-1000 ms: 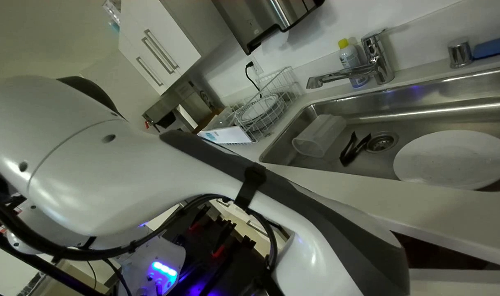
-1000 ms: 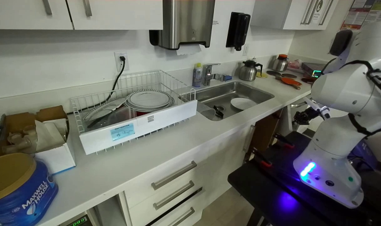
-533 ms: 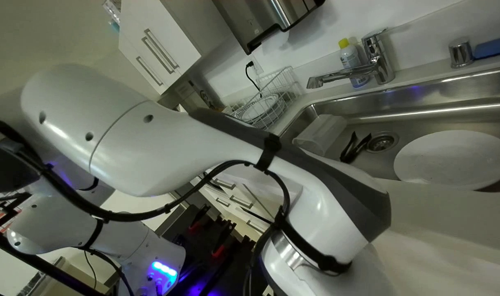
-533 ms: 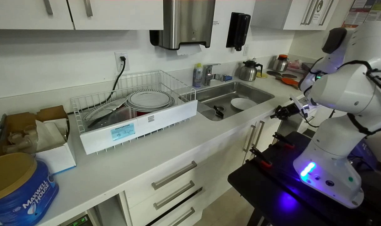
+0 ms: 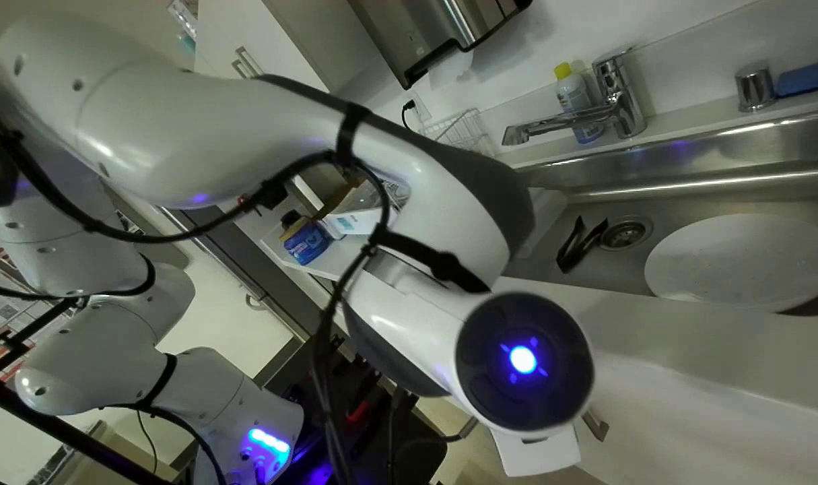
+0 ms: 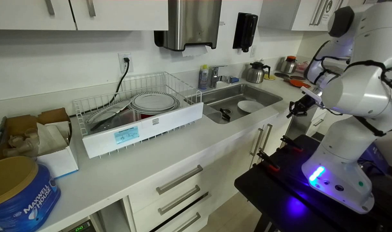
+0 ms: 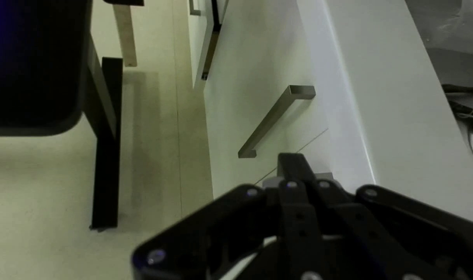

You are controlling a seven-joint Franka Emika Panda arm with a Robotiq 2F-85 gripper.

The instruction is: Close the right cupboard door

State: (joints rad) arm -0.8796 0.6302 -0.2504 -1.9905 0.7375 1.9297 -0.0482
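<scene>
The right cupboard door (image 6: 277, 133) under the sink is white with a long bar handle (image 6: 266, 137). It lies shut, in line with the left cupboard door (image 6: 242, 153). In the wrist view the left door's handle (image 7: 269, 118) and the thin gap between the doors show; the right door (image 7: 318, 153) is mostly hidden behind my gripper (image 7: 296, 167). The gripper is shut with nothing visible between its fingers. In an exterior view the gripper (image 6: 292, 109) is in front of the counter edge near the right door's top; I cannot tell whether it touches. Elsewhere the arm hides it.
The white countertop (image 6: 183, 145) overhangs the doors beside the gripper. A black table (image 6: 263, 188) with red-tipped clamps (image 6: 292, 143) carries the arm and stands close before the cupboard. A steel sink (image 5: 738, 151) is behind the counter edge. One lower drawer (image 7: 199, 42) sticks out slightly.
One second ago the right door stood open with the brown interior showing; half a second ago it was shut. The gripper moved toward the cupboard, then slightly back. The arm's elbow has risen.
</scene>
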